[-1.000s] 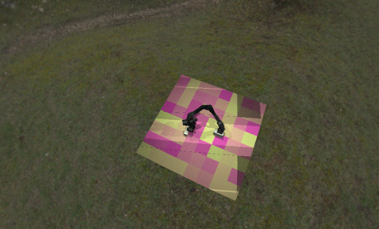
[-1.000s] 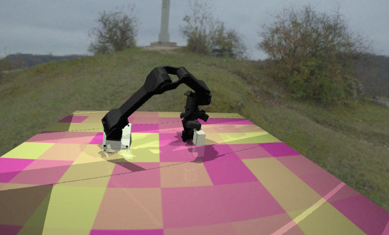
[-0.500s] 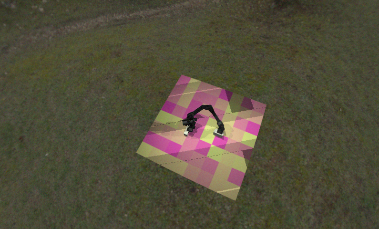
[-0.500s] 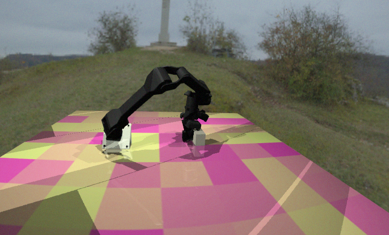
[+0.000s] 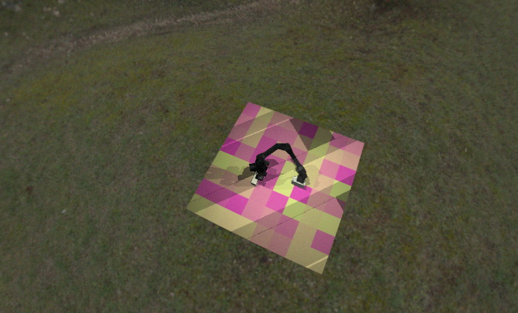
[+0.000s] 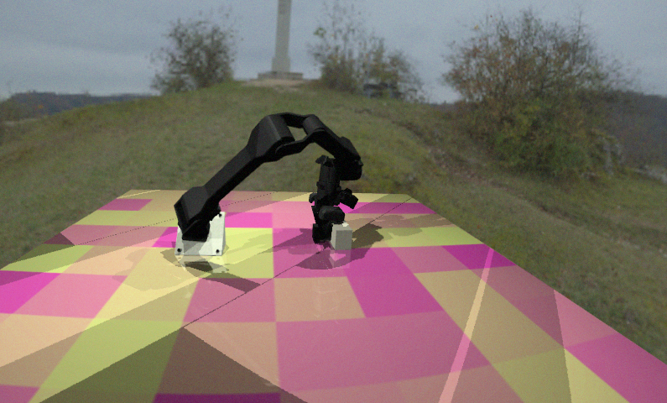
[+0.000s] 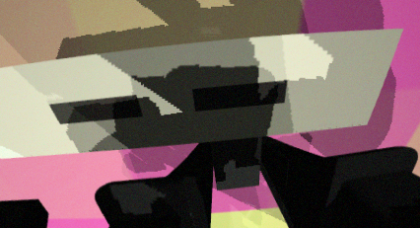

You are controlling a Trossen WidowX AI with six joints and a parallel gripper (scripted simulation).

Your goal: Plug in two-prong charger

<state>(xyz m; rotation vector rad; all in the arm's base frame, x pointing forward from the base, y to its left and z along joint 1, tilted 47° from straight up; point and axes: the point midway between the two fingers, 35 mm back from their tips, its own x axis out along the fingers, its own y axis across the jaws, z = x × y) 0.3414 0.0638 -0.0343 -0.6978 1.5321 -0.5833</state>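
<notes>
The pale power strip (image 5: 254,179) (image 6: 341,238) (image 7: 340,102) crosses the wrist view, partly in shadow, with a dark left outlet (image 7: 96,110) and a dark right outlet (image 7: 240,96). My gripper (image 5: 260,177) (image 6: 321,233) (image 7: 229,137) is shut on the dark charger (image 7: 238,175), which shows between the fingers at the bottom middle of the wrist view. The charger's visible body lies just below the strip's near edge in that view, roughly in line sideways with the right outlet. In the exterior view the fingers are low, just left of the strip. The prongs are hidden, and contact cannot be told.
The arm's white base (image 5: 298,181) (image 6: 200,247) stands on the pink, yellow and tan checkered table (image 5: 230,219) (image 6: 321,349). The arm arches above the table from the base to the strip. Shadows fall around the strip and gripper.
</notes>
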